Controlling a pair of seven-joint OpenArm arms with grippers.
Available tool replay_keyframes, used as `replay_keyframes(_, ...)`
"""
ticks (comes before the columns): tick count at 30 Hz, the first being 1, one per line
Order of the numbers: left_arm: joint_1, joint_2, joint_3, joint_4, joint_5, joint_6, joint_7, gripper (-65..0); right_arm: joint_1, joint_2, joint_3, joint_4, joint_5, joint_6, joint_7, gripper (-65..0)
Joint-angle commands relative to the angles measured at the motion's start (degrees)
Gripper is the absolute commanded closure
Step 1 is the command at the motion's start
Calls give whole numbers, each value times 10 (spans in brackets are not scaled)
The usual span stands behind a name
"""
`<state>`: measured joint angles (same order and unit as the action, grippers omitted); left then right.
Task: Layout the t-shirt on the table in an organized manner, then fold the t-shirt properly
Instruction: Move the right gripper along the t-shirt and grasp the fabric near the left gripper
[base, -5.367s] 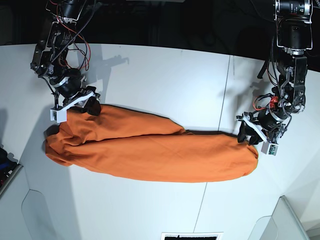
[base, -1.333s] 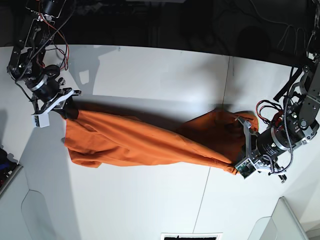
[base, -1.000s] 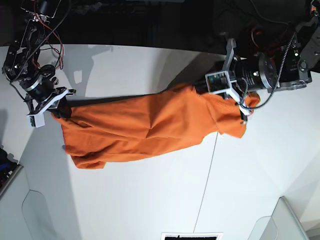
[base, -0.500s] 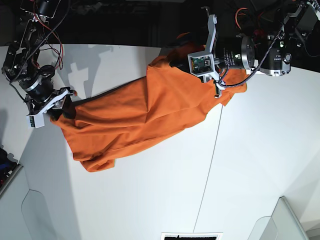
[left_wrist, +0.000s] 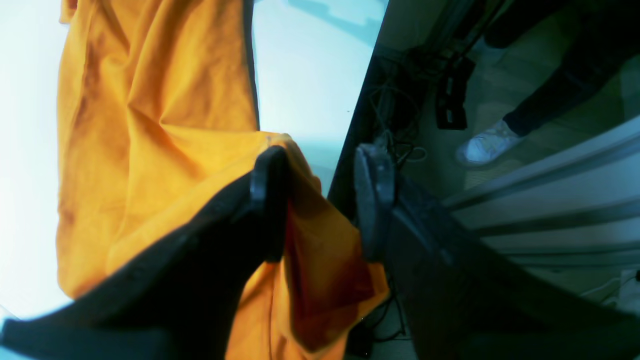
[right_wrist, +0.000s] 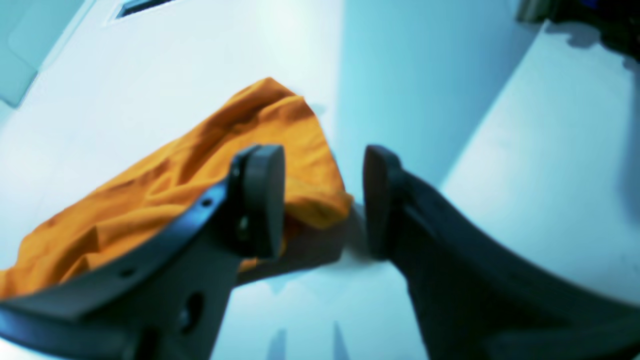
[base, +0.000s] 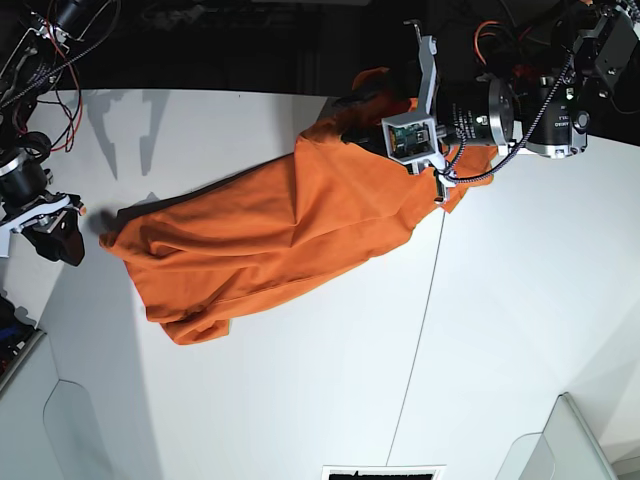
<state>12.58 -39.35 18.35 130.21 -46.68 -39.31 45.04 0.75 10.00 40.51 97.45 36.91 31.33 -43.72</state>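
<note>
The orange t-shirt lies crumpled in a diagonal band on the white table, from the left up to the far edge. My left gripper hovers at the shirt's upper end by that edge. In the left wrist view its jaws stand apart, and the t-shirt drapes against the left finger and sags below the gap. My right gripper is open just left of the shirt's lower end. In the right wrist view it is empty, with the shirt corner on the table beyond.
A thin dark seam crosses the table right of centre. Translucent bins sit at the near corners. Past the far edge are cables and a person's shoe on the floor.
My right gripper has let go of the shirt's left end and drawn back to the left; that end now rests on the table. My left gripper's jaws have moved closer together at the far edge.
</note>
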Motion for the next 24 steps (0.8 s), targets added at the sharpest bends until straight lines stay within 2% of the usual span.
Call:
replay_keyframes(1, -3, -5, -4, 8, -14, -7, -12, -143, 7, 7, 1, 11, 17, 0, 13, -259)
replay_keyframes(3, -3, -5, -4, 8, -13, -7, -12, -34, 7, 6, -6, 10, 17, 0, 20, -258)
replay_keyframes(4, -3, -5, -4, 8, -13, -7, -13, 0, 7, 6, -12, 9, 16, 0, 30, -258)
replay_keyframes(8, -2, -5, -4, 8, -14, -7, -12, 0, 24, 6, -66, -11, -47, -5, 74, -258)
replay_keyframes(10, -2, -5, -4, 8, -24, -7, -10, 0, 48, 6, -101, -40, -95, -30, 75, -258)
replay_keyframes(11, -2, -5, -4, 8, -28, -7, -10, -39, 61, 6, -116, -58, -111, -40, 76, -258)
replay_keyframes(12, -2, -5, -4, 8, -29, -7, -10, -105, 71, 6, -131, -78, -118, -44, 81, -258)
replay_keyframes(14, -2, -5, -4, 8, -28, -7, -10, -238, 92, 6, -158, -117, -121, -43, 93, -258)
replay_keyframes(15, -2, -5, -4, 8, -28, -7, -10, -283, 103, 6, -171, -134, -121, -41, 99, -258)
replay_keyframes(16, -2, -5, -4, 8, -24, -7, -10, -301, 112, 6, -185, -149, -121, -40, 102, -258)
replay_keyframes(21, -2, -5, -4, 8, -20, -7, -11, -301, 160, 4, -260, -207, -126, -44, 106, -258)
replay_keyframes(24, -2, 3, -4, 8, -20, -7, -12, -301, 170, 3, -311, -249, -170, -46, 104, -258)
